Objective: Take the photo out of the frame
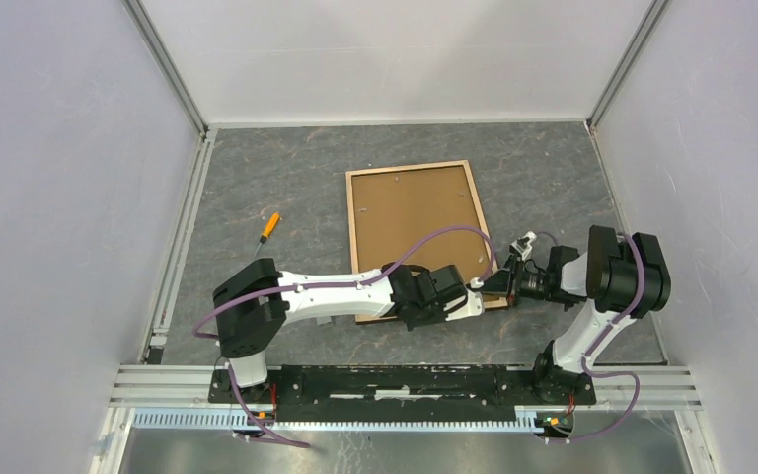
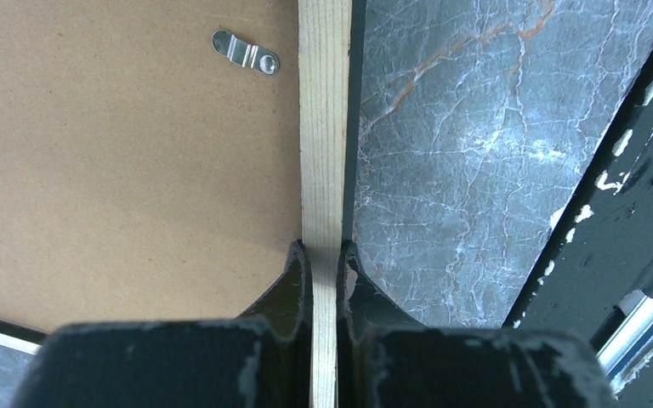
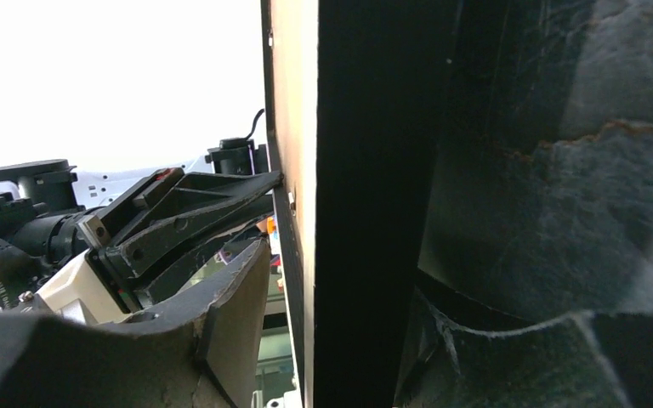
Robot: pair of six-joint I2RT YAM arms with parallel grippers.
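The frame point(image 1: 415, 212) lies face down on the grey table, its brown backing board point(image 2: 119, 170) up and light wood rim point(image 2: 323, 127) around it. The photo is hidden under the board. A metal tab point(image 2: 245, 51) sits on the board by the rim. My left gripper point(image 2: 324, 251) is shut on the wood rim at the frame's near edge point(image 1: 472, 294). My right gripper point(image 3: 349, 280) straddles the frame's dark edge point(image 3: 366, 127) at the near right corner point(image 1: 505, 280), with a gap still showing at one finger point(image 3: 229, 314).
An orange-handled screwdriver point(image 1: 269, 227) lies left of the frame. White walls close the table at the back and both sides. A metal rail point(image 1: 183, 237) runs along the left edge, and the arms' base bar point(image 1: 405, 380) spans the near edge.
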